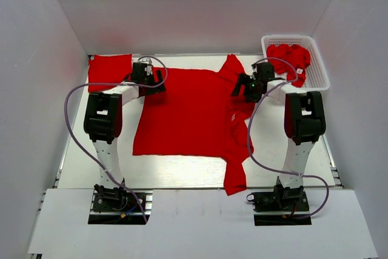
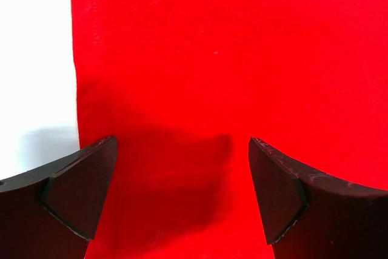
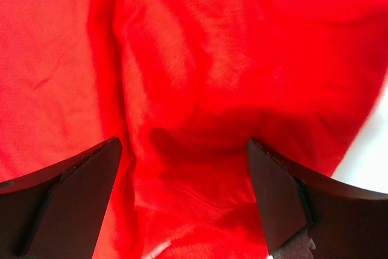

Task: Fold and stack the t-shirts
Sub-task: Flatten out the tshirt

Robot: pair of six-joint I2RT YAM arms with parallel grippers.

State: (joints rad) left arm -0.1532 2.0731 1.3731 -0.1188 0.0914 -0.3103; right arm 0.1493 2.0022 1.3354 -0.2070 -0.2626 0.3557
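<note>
A red t-shirt (image 1: 188, 110) lies spread flat in the middle of the table, its sleeves at the right side. My left gripper (image 1: 159, 85) is open above the shirt's far left corner; in the left wrist view the cloth (image 2: 230, 59) fills the space between my fingers and nothing is held. My right gripper (image 1: 238, 89) is open above the wrinkled cloth (image 3: 200, 89) near the far right sleeve. A folded red t-shirt (image 1: 109, 65) lies at the far left. More red t-shirts (image 1: 290, 56) are heaped in the basket.
A white mesh basket (image 1: 320, 68) stands at the far right corner. White walls close the table in on three sides. Bare white table (image 2: 33, 53) shows left of the shirt's edge.
</note>
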